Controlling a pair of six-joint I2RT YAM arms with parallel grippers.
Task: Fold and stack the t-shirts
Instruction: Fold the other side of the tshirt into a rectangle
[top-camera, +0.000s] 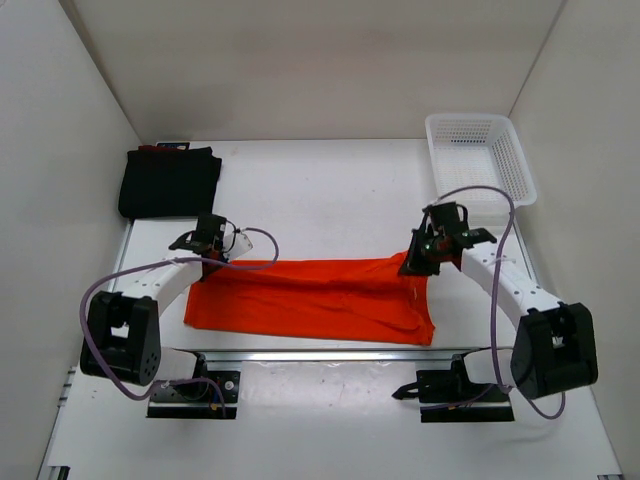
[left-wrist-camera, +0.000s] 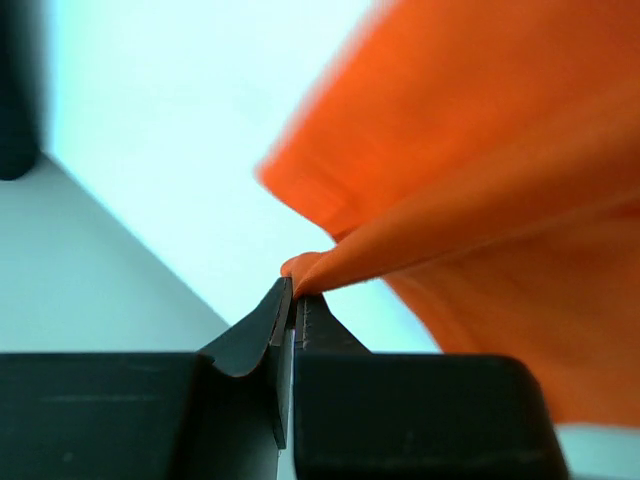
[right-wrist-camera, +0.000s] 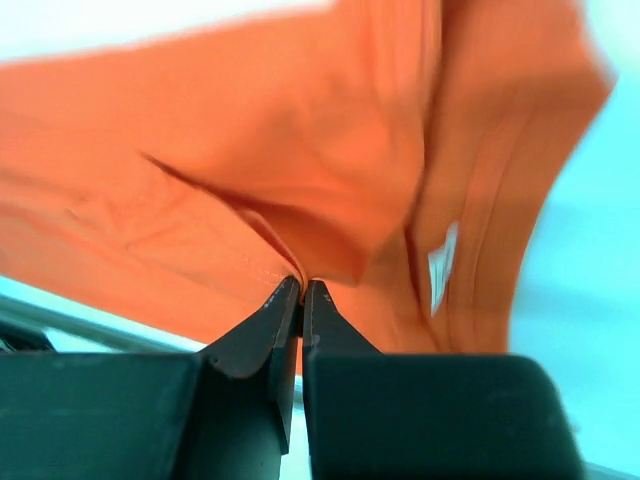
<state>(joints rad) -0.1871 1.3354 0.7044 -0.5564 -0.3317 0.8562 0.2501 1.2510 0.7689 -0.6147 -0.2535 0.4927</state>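
Left claw (left-wrist-camera: 293, 300): pressed together, pinching a small fold of the orange t-shirt (top-camera: 320, 300) at its tips; this is the shirt's upper left corner in the top view.
Right claw (right-wrist-camera: 302, 290): pressed together on a crease of the same shirt, at its upper right corner.
Orange t-shirt, place: centre of the top view, spread sideways between the two claws, its near edge on the white surface (top-camera: 330, 190).
Orange t-shirt, look: bright, plain, a wide band with soft wrinkles, bunched toward the right side.
Black t-shirt (top-camera: 170, 182): folded, upper left, close by the left claw, well apart from the right one; a sliver of dark red cloth (top-camera: 150, 147) shows at its far edge.
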